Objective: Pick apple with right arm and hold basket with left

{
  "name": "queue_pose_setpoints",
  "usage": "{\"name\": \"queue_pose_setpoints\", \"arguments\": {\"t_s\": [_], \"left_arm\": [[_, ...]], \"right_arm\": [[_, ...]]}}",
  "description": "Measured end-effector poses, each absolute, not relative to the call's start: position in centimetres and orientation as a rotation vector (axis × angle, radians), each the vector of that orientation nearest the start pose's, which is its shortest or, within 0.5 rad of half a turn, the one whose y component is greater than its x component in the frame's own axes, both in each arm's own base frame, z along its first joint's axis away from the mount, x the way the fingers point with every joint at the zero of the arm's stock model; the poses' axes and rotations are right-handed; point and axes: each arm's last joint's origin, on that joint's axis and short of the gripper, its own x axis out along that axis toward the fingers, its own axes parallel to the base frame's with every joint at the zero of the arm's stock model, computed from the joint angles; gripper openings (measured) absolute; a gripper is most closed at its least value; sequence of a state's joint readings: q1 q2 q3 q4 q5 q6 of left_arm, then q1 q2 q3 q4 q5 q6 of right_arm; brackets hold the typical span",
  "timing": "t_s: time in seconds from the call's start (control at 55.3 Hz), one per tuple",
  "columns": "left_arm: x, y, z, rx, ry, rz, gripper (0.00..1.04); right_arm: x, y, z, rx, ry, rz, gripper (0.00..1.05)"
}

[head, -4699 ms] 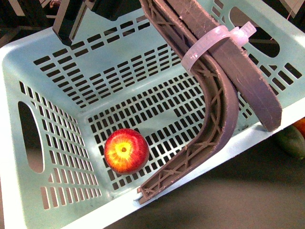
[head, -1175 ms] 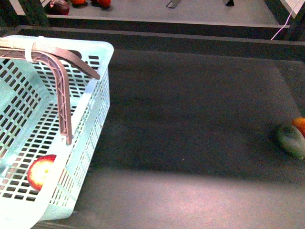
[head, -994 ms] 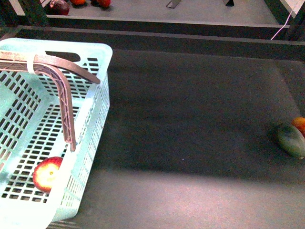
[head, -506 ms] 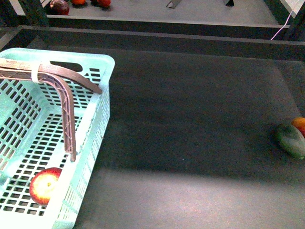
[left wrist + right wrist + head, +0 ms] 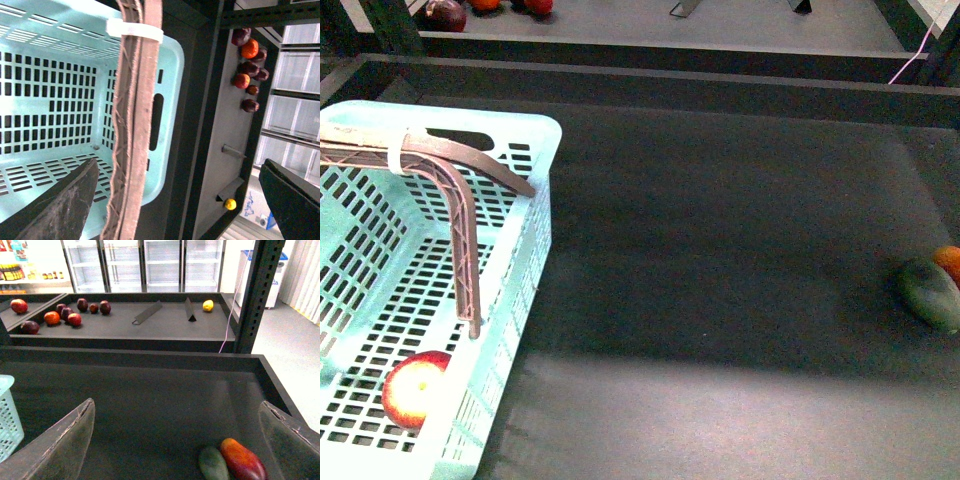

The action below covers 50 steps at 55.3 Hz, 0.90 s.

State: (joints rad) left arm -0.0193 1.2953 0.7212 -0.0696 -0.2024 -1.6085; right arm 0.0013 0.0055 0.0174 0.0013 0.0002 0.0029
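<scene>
While the apple [image 5: 413, 387] lies on the slotted floor of the basket [image 5: 542, 200], in its near right corner, the basket stands at the left edge of the dark table [image 5: 720, 250], with its brown handle [image 5: 460, 235] arching over the interior and a white cable tie [image 5: 396, 150] round the handle's far end. Left gripper [image 5: 175, 200]: fingers [image 5: 60, 205] spread wide, straddling the handle without visibly clamping it. Right gripper [image 5: 175, 440]: fingers [image 5: 62, 440] likewise parted and holding nothing, looking out over bare table near the right side, where a green fruit [image 5: 214, 464] and a red-orange fruit [image 5: 242, 460] lie touching. Shelf [image 5: 125, 320] beyond: further fruit, not relevant.

Judged from the layout, the apple already sits in the basket, and the basket has been held up and set down again, so what remains is staying clear of it. To do this well, the left fingers should stay open and come clear of the handle bar. The right arm should stay well apart from the basket.
</scene>
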Motion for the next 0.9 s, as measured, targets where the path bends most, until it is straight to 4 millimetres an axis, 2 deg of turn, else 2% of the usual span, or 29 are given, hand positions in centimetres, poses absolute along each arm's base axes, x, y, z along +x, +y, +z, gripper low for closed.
{"name": "queue_pose_setpoints", "arguments": {"t_s": [0.235, 0.271, 0.289, 0.325, 0.343, 0.361, 0.38, 0.398, 0.416, 0.452, 0.506, 0.596, 0.651, 0.904], "left_arm": [[26.3, 0.0, 21.8, -1.47, 0.351, 0.637, 0.98], [26.4, 0.0, 21.4, -1.409, 0.36, 0.535, 0.94], [26.3, 0.0, 21.1, -1.361, 0.35, 0.434, 0.9], [25.6, 0.0, 19.9, -1.137, 0.269, 0.199, 0.8], [25.2, 0.0, 19.5, -1.034, 0.236, 0.148, 0.76], [24.5, -0.1, 19.2, -0.855, 0.186, 0.084, 0.71], [24.1, -0.1, 19.2, -0.757, 0.151, 0.055, 0.67], [23.8, -0.1, 19.0, -0.733, 0.145, 0.05, 0.65], [23.3, -0.1, 19.4, -0.569, 0.078, 0.017, 0.6], [22.3, 0.0, 19.9, -0.359, 0.008, -0.001, 0.49], [21.1, 0.0, 19.7, -0.172, -0.011, -0.003, 0.35], [19.9, 0.0, 18.8, -0.077, 0.009, -0.002, 0.19], [19.0, 0.0, 18.4, -0.044, 0.013, -0.002, 0.04], [16.5, 0.0, 17.7, -0.017, 0.01, -0.002, 0.03]], "right_arm": [[9.7, 0.0, 16.9, 0.003, -0.013, 0.001, 0.96], [9.7, 0.0, 16.9, 0.003, -0.013, 0.001, 0.96], [9.7, 0.0, 16.9, 0.003, -0.014, 0.001, 0.96], [9.7, 0.0, 16.9, 0.003, -0.013, 0.001, 0.96], [9.7, 0.0, 16.9, 0.003, -0.014, 0.001, 0.96], [9.7, 0.0, 16.9, 0.003, -0.013, 0.001, 0.96], [9.7, 0.0, 16.9, 0.003, -0.013, 0.001, 0.96], [9.7, 0.0, 16.9, 0.003, -0.014, 0.001, 0.96], [9.7, 0.0, 16.9, 0.003, -0.013, 0.001, 0.96], [9.7, 0.0, 16.9, 0.003, -0.013, 0.001, 0.96], [9.7, 0.0, 16.9, 0.003, -0.013, 0.001, 0.96], [9.7, 0.0, 16.9, 0.003, -0.013, 0.001, 0.96], [9.7, 0.0, 16.9, 0.003, -0.013, 0.001, 0.96], [9.7, 0.0, 16.9, 0.003, -0.013, 0.001, 0.96]]}}
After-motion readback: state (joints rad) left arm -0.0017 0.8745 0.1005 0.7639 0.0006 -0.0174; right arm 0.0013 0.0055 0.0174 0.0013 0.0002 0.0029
